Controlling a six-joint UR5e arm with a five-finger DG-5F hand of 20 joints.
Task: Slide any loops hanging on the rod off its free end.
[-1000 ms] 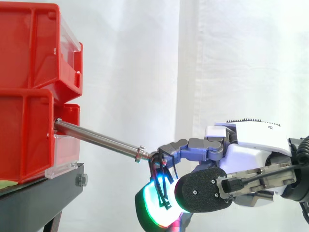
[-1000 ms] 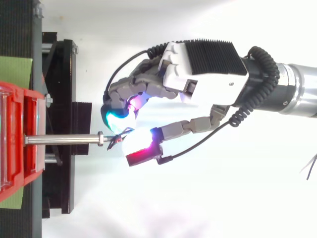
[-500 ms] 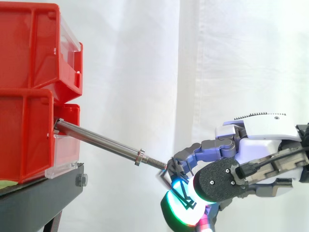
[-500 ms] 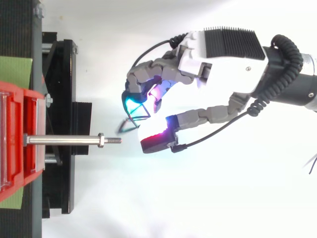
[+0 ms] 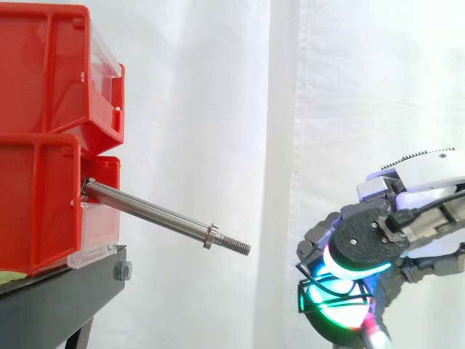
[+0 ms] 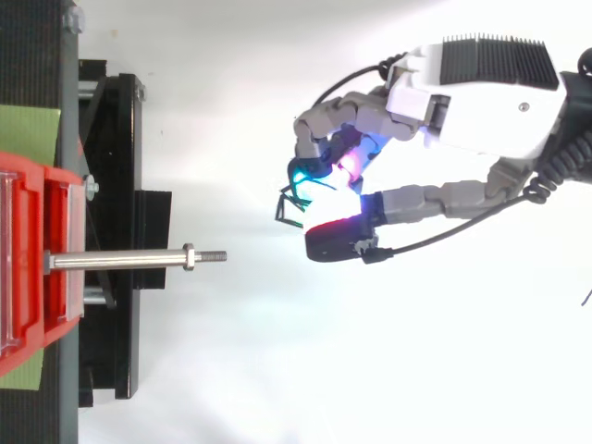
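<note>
Beyond the free end of the rod (image 5: 152, 213), well apart from its threaded tip, the hand (image 5: 367, 246) is found clenched on a thin black loop (image 5: 301, 294), which is pinched between the glowing fingertip pads and the thumb. In the top view the same loop (image 6: 287, 205) is seen at the fingertips, offset to one side of the rod's line, and in the side view it is held lower than the tip. The rod (image 6: 120, 260) is fixed at its root in the lower of the red bins (image 5: 43, 145), which are carried on a black bench (image 5: 65, 291). Its shaft is bare, and a nut (image 5: 211, 236) is seated just short of the thread. Its long axis runs straight out from the bin front toward the arm's side, sloping gently downward, so that the free end points right and slightly down in the side view. The step in hand is judged to be the carrying-off of a freed loop, and the task appears close to done. For this to be done well, the pinch should be kept firm until a place of release is reached, and the loop should be kept away from the thread, where thin wire could be snagged.
</note>
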